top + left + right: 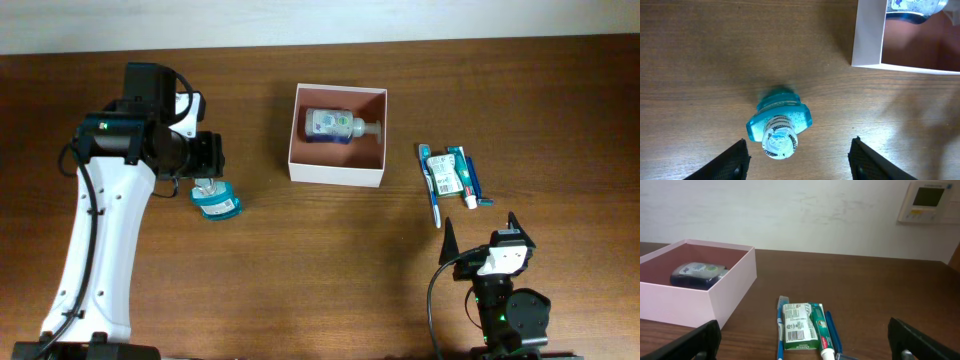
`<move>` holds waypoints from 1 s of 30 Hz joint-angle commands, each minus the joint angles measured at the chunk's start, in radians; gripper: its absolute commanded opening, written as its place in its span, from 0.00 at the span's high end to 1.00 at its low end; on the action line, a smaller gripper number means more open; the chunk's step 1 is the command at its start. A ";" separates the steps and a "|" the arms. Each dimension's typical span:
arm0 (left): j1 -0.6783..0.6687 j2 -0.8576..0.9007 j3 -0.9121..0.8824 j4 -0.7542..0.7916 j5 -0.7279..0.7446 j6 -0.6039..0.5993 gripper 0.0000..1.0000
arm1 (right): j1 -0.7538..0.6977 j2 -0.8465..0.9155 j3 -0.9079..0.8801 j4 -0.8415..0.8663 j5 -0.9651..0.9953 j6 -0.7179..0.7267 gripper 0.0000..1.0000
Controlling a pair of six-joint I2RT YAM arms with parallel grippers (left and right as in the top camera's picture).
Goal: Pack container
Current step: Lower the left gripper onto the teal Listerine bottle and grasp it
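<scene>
The container (337, 170), a square shallow white-walled box with a pinkish-brown inside, stands at the table's middle and holds a blue hand-wash bottle (338, 127) lying on its side. It also shows in the left wrist view (867, 35) and the right wrist view (700, 305). A teal mouthwash bottle (215, 201) stands on the table to the left of the box. My left gripper (797, 160) is open just above it (779, 125), empty. My right gripper (802, 345) is open and empty near the front edge, in front of the toiletries.
To the right of the box lie a blue toothbrush (433, 190), a green soap box (443, 174), a toothpaste tube (463, 178) and a blue razor (476, 185). They also show in the right wrist view, the soap box (799, 325) in the middle.
</scene>
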 commanded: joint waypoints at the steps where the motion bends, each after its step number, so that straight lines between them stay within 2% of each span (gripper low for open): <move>1: -0.002 -0.008 -0.014 0.003 -0.020 0.004 0.39 | -0.007 -0.007 -0.007 -0.004 -0.002 0.007 0.02; 6: -0.002 -0.008 -0.093 0.010 -0.066 -0.070 0.39 | -0.007 -0.007 -0.007 -0.004 -0.002 0.007 0.01; 24: -0.002 0.067 -0.142 0.069 -0.072 -0.100 0.39 | -0.007 -0.007 -0.007 -0.004 -0.002 0.007 0.02; 26: -0.002 0.077 -0.142 0.068 -0.072 -0.100 0.44 | -0.007 -0.007 -0.007 -0.004 -0.002 0.007 0.01; 28: -0.002 0.081 -0.142 0.068 -0.072 -0.100 0.54 | -0.007 -0.007 -0.007 -0.004 -0.002 0.007 0.01; 30: -0.002 0.082 -0.142 0.066 -0.072 -0.100 0.55 | -0.007 -0.007 -0.007 -0.004 -0.002 0.007 0.01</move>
